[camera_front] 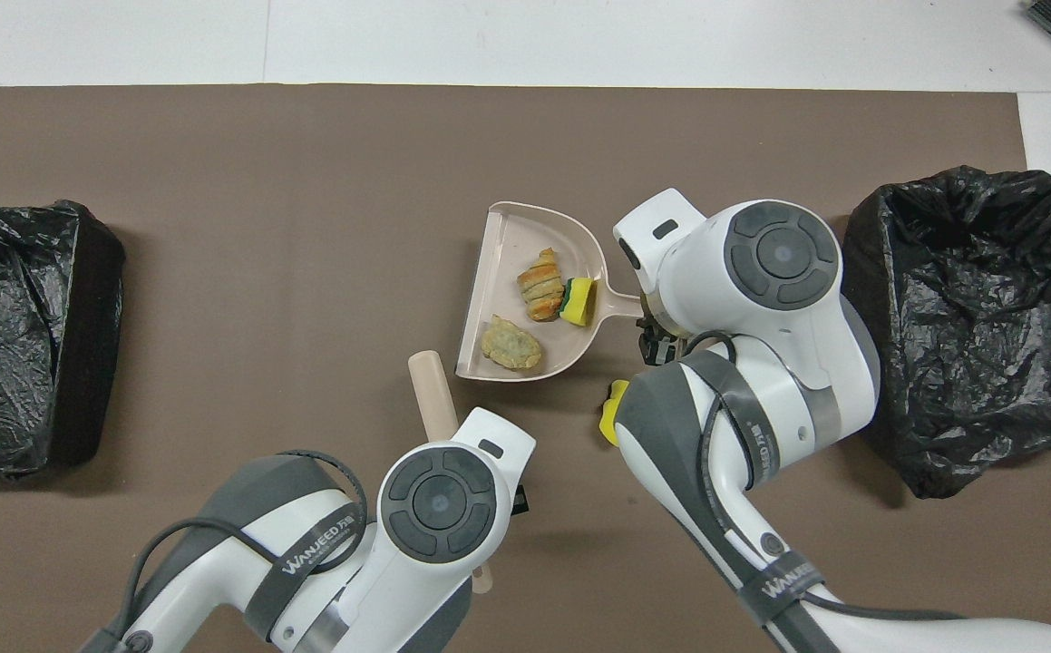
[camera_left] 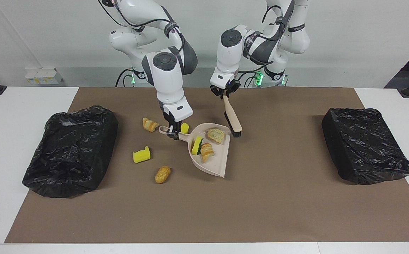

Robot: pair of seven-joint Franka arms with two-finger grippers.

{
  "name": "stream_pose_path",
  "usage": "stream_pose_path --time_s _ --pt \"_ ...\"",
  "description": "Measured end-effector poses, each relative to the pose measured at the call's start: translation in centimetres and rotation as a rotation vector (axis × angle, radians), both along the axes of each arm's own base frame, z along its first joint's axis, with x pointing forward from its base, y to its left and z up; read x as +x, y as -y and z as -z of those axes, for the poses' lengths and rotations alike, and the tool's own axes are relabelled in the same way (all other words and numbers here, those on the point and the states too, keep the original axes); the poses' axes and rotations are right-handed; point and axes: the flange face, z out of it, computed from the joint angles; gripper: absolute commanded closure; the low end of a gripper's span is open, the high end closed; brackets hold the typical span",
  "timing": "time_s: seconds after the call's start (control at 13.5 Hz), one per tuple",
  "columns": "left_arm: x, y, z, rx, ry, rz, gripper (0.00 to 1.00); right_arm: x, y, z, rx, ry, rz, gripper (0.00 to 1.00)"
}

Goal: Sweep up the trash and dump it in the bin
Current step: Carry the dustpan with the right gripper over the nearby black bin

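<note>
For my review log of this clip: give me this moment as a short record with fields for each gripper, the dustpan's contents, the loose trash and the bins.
left gripper: shut on brush, bristles by the dustpan's nearer edge
right gripper: shut on dustpan handle
in dustpan: bread lump, sponge, second bread lump
loose on mat: bread lumps, sponges, all toward the right arm's end
bins: one at the right arm's end, one at the left arm's end, both black-lined

Three yellow sponge chunks (camera_left: 142,155), four bread lumps (camera_left: 162,174), two bins (camera_left: 71,150).
</note>
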Motion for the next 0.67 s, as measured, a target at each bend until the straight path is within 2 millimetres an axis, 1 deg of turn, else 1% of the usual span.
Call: stream_pose_path --time_s 0.07,0.15,0.22,0.37,0.45,0.59,0.67 --pt "-0.3 0.2 0.0 0.003 0.000 -0.008 1.00 0.2 0.7 -0.3 0.001 0.003 -0.015 1.00" --pt "-1.1 0.5 0.2 0.005 0.002 0.000 1.00 0.4 1.5 -0.6 0.003 0.001 -0.037 1.00" --pt "-2.2 0.9 0.5 0.002 0.009 0.017 1.00 0.7 2.6 -1.0 0.000 -0.007 -0.065 1.00" --pt "-6.0 1.9 2.0 0.000 0.020 0.075 1.00 1.5 5.8 -2.4 -0.013 -0.029 -0.133 1.00" --pt "-8.1 2.3 3.1 0.005 0.022 0.111 1.00 1.9 7.8 -3.3 -0.018 -0.041 -0.157 1.00" --pt "-12.4 2.9 5.3 0.019 0.022 0.167 1.00 2.5 12.2 -5.1 -0.015 -0.061 -0.191 1.00" --pt "-14.2 3.2 6.0 0.017 0.030 0.181 1.00 2.5 14.6 -5.9 -0.011 -0.073 -0.198 1.00"
